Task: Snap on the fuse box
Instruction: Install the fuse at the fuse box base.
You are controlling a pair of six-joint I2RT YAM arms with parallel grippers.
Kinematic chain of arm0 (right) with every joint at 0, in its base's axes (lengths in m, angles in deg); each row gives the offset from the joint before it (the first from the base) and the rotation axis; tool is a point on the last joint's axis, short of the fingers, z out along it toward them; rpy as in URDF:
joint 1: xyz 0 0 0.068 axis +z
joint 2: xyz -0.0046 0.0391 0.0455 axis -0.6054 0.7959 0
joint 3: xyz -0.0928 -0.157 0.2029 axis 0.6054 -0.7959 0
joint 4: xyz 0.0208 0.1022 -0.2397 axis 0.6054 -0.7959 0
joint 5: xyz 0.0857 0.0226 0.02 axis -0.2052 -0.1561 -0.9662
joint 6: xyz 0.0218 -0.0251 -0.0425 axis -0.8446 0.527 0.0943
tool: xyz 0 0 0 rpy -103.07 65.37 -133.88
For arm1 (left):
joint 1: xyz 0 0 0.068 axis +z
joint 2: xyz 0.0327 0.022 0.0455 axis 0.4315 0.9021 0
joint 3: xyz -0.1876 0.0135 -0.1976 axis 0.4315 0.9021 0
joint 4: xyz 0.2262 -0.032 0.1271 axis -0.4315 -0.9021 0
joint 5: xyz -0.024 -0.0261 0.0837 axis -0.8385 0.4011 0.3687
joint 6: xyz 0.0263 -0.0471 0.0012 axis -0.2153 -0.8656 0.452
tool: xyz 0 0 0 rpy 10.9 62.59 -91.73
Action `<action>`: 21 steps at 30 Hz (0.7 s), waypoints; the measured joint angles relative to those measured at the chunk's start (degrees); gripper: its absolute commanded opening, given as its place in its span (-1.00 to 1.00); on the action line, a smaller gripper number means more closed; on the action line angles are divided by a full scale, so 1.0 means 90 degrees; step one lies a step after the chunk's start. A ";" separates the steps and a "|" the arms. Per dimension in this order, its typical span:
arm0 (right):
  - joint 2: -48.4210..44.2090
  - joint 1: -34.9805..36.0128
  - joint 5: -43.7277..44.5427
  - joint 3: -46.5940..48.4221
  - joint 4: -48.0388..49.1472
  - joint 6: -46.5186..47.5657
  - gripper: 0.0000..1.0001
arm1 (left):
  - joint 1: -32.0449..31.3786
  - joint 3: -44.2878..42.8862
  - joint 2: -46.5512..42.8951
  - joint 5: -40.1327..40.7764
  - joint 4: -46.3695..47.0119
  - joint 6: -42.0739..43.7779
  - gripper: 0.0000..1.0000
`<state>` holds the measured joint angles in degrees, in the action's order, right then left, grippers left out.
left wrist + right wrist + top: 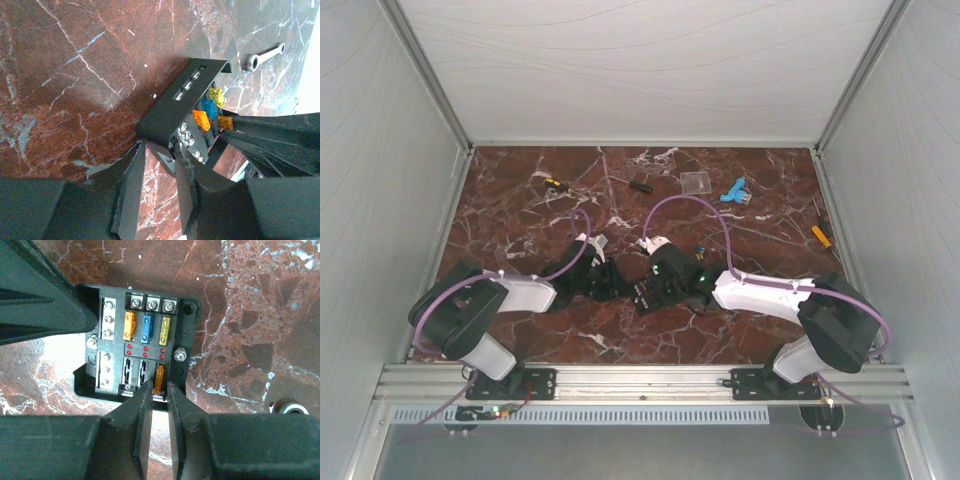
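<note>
- So, the fuse box (142,347) sat mid-frame in the right wrist view, face open to the camera, with no cover on it. In the top view it was near the middle from left to right, but toward the front edge of the marble table (520,200), between the two grippers.
- The top-row fuses (147,327) were orange, blue and yellow. The bottom row had a single lower orange fuse (159,377) at its right end, and the two slots left of it looked empty.
- The right gripper (159,386) came up from the bottom edge, fingers nearly together with a slim gap and tips either side of that lower orange fuse. I couldn't tell if they actually pinched it.
- The left gripper (160,146) looked clamped on the box's lower corner in its own view, seemingly holding it tipped up.
- My read was that this was the fuse-seating stage, with nothing snapped over the face yet. The next move would've needed a straight push along the slot while the left arm braced.
- The clear plate (695,182) lay well apart, toward the upper right of the top view.
</note>
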<state>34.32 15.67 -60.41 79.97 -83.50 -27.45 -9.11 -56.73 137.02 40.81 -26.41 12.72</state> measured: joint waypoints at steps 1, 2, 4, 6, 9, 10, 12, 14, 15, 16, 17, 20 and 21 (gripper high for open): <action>0.0000 0.0010 0.0002 0.0000 -0.0034 -0.0005 -0.61 | 0.0000 0.0012 -0.0005 0.0000 0.0032 -0.0024 -0.41; 0.0000 0.0015 0.0005 0.0000 -0.0070 -0.0007 -0.57 | 0.0000 0.0024 -0.0010 0.0000 0.0061 -0.0053 -0.42; 0.0000 0.0019 0.0005 0.0000 -0.0124 -0.0012 -0.49 | -0.0002 0.0049 -0.0027 0.0007 0.0092 -0.0114 -0.42; 0.0000 0.0024 0.0005 0.0007 -0.0158 -0.0012 -0.41 | -0.0015 0.0073 -0.0068 0.0027 0.0129 -0.0158 -0.42; -0.0010 0.0024 0.0005 0.0056 -0.0228 -0.0010 -0.33 | -0.0041 0.0085 -0.0136 0.0053 0.0141 -0.0223 -0.42; -0.0019 0.0024 0.0005 0.0085 -0.0272 -0.0010 -0.32 | -0.0041 0.0085 -0.0153 0.0073 0.0141 -0.0243 -0.41; -0.0036 0.0024 0.0019 0.0202 -0.0408 0.0000 -0.31 | -0.0041 0.0087 -0.0194 0.0114 0.0134 -0.0274 -0.41; -0.0061 0.0024 0.0032 0.0367 -0.0576 0.0039 -0.32 | -0.0041 0.0090 -0.0221 0.0143 0.0134 -0.0284 -0.40; -0.0070 0.0022 0.0034 0.0459 -0.0653 0.0058 -0.33 | -0.0041 0.0090 -0.0226 0.0151 0.0131 -0.0287 -0.40; -0.0070 0.0012 0.0024 0.0573 -0.0748 0.0085 -0.36 | -0.0041 0.0090 -0.0228 0.0165 0.0129 -0.0287 -0.40; -0.0070 -0.0010 0.0015 0.0668 -0.0821 0.0119 -0.39 | -0.0041 0.0090 -0.0228 0.0168 0.0129 -0.0287 -0.39; -0.0070 -0.0109 -0.0075 0.0891 -0.1020 0.0209 -0.47 | -0.0041 0.0090 -0.0228 0.0170 0.0124 -0.0287 -0.39; -0.0070 -0.0151 -0.0112 0.0928 -0.1069 0.0233 -0.50 | -0.0041 0.0090 -0.0228 0.0170 0.0124 -0.0287 -0.39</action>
<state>33.68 14.32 -61.42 88.32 -93.12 -25.36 -9.48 -55.92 134.97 42.34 -25.30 10.14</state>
